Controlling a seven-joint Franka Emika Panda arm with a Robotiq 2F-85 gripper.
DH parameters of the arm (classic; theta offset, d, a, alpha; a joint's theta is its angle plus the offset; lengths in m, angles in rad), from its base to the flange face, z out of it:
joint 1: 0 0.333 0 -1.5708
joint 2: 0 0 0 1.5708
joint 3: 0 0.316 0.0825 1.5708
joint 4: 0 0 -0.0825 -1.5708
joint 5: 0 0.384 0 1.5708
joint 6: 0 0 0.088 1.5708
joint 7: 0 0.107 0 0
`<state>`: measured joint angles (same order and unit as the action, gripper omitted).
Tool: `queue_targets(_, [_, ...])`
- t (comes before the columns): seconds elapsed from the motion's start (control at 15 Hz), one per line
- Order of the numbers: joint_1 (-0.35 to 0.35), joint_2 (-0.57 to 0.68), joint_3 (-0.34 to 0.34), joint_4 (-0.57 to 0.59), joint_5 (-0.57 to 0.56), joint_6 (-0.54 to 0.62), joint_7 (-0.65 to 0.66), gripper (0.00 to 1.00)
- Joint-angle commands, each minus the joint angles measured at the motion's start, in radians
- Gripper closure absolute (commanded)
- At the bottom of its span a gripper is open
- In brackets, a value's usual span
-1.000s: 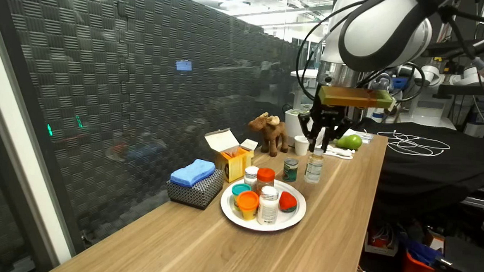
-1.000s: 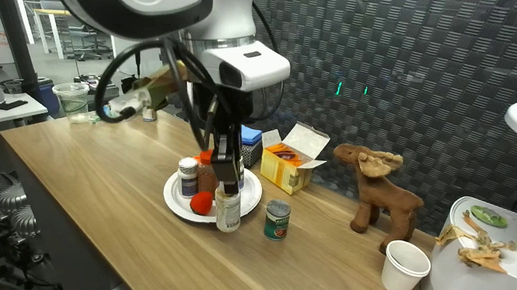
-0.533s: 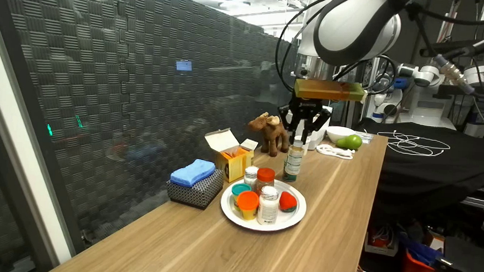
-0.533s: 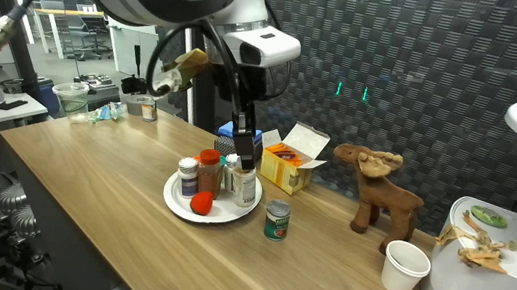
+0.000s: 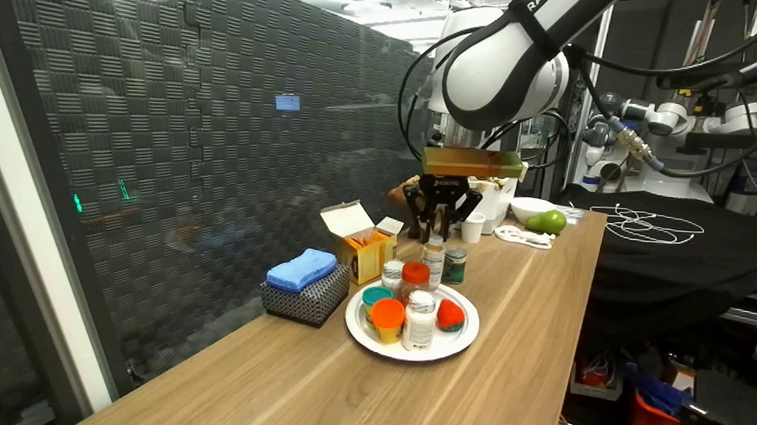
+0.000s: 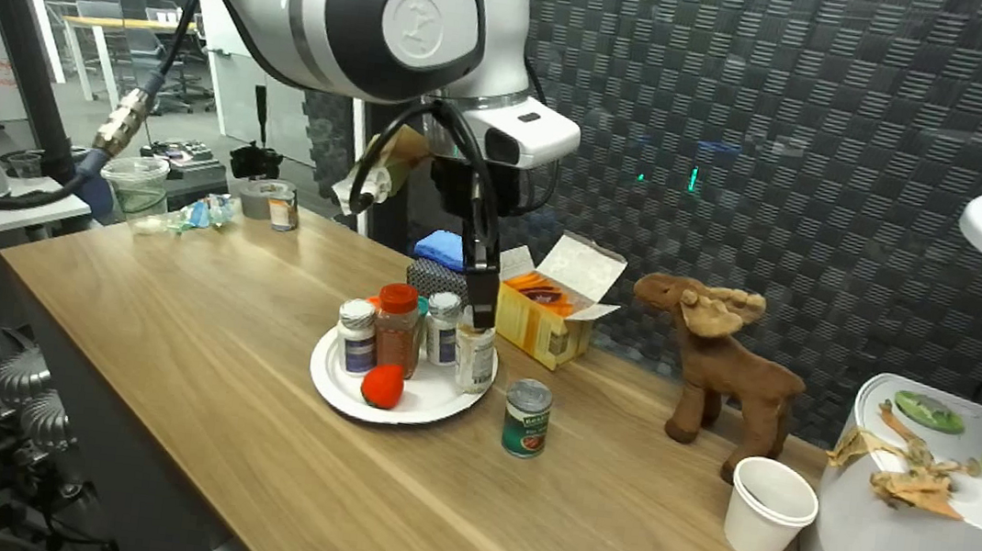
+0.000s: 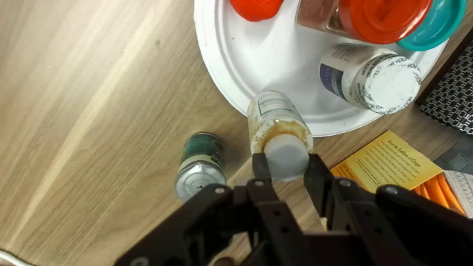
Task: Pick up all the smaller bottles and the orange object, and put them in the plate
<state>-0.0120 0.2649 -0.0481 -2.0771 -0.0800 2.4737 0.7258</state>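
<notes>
My gripper (image 7: 287, 166) is shut on the grey-white cap of a pale bottle (image 7: 277, 107) with amber residue. The bottle hangs upright, its base over the rim of the white plate (image 7: 266, 62); I cannot tell if it touches. In both exterior views the gripper (image 5: 435, 237) holds this bottle (image 6: 474, 361) at the plate's edge. On the plate stand a red-capped bottle (image 5: 415, 279), a white bottle (image 5: 419, 325), a smaller-looking white bottle (image 7: 369, 77), a teal-lidded tub (image 5: 376, 298) and an orange-lidded yellow tub (image 5: 388, 320). A red strawberry-like object (image 6: 383, 385) lies there too.
A green can (image 6: 526, 418) stands close beside the plate and gripper. An open yellow box (image 5: 366, 254) and a dark woven box (image 5: 309, 296) with blue cloth (image 5: 301, 270) stand along the wall. Beyond are a toy moose (image 6: 721, 366), paper cups (image 6: 769, 511) and a white appliance (image 6: 931, 548).
The gripper has carried the bottle from beside the can to the plate's edge, leftward in an exterior view. The things on the plate have not moved.
</notes>
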Motion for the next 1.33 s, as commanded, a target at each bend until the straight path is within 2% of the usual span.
queue_targets(0.0, [0.038,0.022,-0.015,0.061,0.009,-0.027,0.003,0.83])
queue_targets(0.93, [0.071,0.093,-0.017,0.088,0.035,-0.037,-0.014,0.82])
queue_targets(1.0, [0.071,0.088,-0.018,0.085,0.035,-0.037,-0.014,0.45])
queue_targets(1.13, [0.077,0.064,-0.024,0.066,0.024,-0.033,-0.004,0.39])
queue_targets(1.27, [0.085,0.036,-0.036,0.043,0.007,-0.021,0.022,0.23])
